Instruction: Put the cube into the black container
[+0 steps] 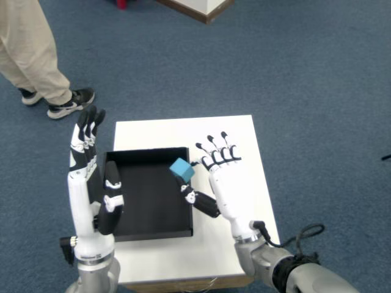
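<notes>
Judging by its small size and crisp edges, we take the cube (181,169) for light and rigid, best pinched on opposite flat faces. Our right robot hand (223,186) pinches it between thumb and fingertips, above the black container's (148,227) right wall. We count one cube, one container, on the tabletop (208,129).

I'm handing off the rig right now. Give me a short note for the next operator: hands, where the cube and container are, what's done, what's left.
Right hand: shut on the cube, pinched between thumb and a finger, other fingers spread.
Left hand: open, holding nothing, raised at the left side of the black container.
Cube: lifted off the white table, over the container's right wall near its far corner.
Container: on the table, nothing inside.
Done: cube grasped and lifted.
Left: carry it a little further left so it is clear of the wall, then release it into the container.
</notes>
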